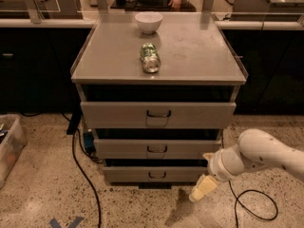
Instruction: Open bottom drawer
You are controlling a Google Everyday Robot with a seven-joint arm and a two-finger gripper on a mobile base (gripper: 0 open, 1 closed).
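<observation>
The bottom drawer [154, 175] is the narrowest grey front of three, low on the cabinet, with a small dark loop handle [157, 175] at its centre. It sits pushed in, about level with the fronts above. My gripper [202, 189] hangs at the end of the white arm [259, 156], just off the drawer's right end and near the floor. It points down and to the left, and is apart from the handle.
The middle drawer [156, 148] and the top drawer [157, 114] sit above. A white bowl [148, 22] and a lying can [150, 57] rest on the cabinet top [199, 56]. Black cables [83, 175] trail on the floor at left and right. A bin [8, 148] stands far left.
</observation>
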